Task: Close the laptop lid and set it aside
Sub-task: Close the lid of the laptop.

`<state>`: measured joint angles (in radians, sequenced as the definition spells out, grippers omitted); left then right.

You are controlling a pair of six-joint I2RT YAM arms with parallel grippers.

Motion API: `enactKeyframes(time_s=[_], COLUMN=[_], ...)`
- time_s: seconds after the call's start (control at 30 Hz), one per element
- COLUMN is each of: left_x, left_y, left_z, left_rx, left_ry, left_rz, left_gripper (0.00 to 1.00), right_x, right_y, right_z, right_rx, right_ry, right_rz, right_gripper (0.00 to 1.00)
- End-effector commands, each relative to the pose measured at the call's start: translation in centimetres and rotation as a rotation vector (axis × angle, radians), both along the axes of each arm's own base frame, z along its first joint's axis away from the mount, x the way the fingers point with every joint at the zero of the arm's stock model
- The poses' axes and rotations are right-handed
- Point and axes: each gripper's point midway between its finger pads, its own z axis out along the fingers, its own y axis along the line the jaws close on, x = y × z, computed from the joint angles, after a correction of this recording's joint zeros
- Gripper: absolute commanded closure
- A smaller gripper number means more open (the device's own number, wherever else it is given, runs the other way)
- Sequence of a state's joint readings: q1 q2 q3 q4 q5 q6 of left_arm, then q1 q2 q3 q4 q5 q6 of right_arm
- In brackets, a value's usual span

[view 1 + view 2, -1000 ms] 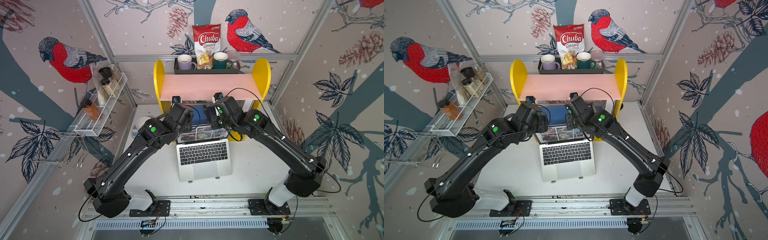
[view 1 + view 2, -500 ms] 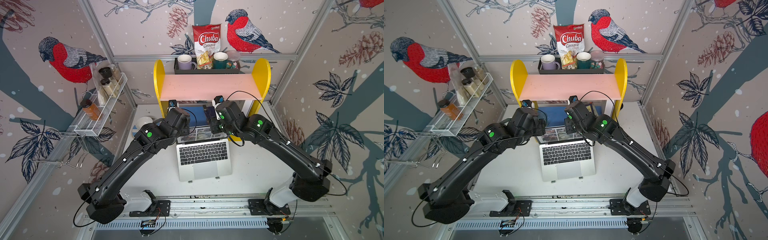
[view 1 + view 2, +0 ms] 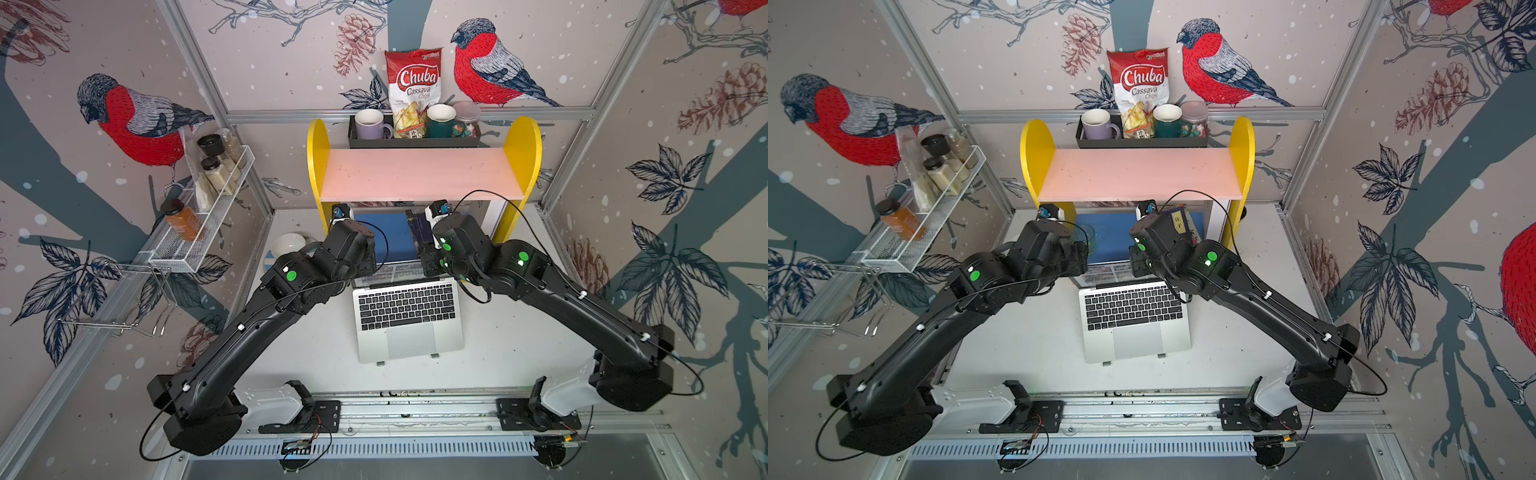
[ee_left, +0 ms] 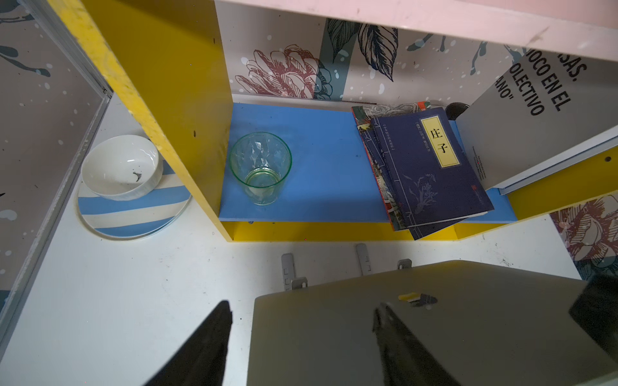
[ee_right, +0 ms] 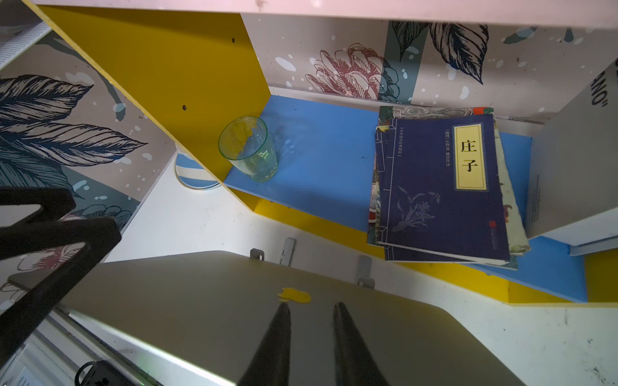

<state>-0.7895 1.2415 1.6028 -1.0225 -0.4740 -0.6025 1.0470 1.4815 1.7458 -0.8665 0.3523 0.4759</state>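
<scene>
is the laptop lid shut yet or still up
Partly open. In both top views the laptop lid stands up behind the keyboard, whose keys still show; the right wrist view shows its logo side sloping.

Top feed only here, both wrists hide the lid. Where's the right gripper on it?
Observer: The right gripper points at the outer face of the laptop lid, fingers nearly together, tips just below the apple logo. Contact is unclear.
Operator: Left one?
Observer: The left gripper is open and straddles the lid's side edge: one finger over the table, one over the lid's back.
Operator: Anything behind the lid?
Observer: Stand feet on the table just behind it, short of the yellow shelf base.
</scene>
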Motion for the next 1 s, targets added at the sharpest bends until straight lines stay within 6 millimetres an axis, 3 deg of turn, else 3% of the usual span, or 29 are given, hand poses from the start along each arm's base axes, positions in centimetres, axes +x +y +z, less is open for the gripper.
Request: enactKeyframes(time_s=[0.0, 0.43, 0.97], left_x=[0.0, -0.4, -0.7], left_y=[0.0, 0.6, 0.6], left_z=[0.4, 0.6, 0.0], left_rx=[-0.014, -0.022, -0.037], left_ry=[-0.018, -0.027, -0.013], left_rz=[0.007, 0.018, 0.016], left_gripper=[0.33, 0.32, 0.31], right_x=[-0.9, -3.8, -7.0], right_y=[-0.6, -0.5, 0.1], right_z=[-1.1, -1.4, -3.9], right_rx=[-0.02, -0.012, -0.02], right_ry=[0.035, 0.028, 0.055], right_rz=[-0.01, 0.014, 0.05], right_gripper=[0.76, 0.79, 0.8])
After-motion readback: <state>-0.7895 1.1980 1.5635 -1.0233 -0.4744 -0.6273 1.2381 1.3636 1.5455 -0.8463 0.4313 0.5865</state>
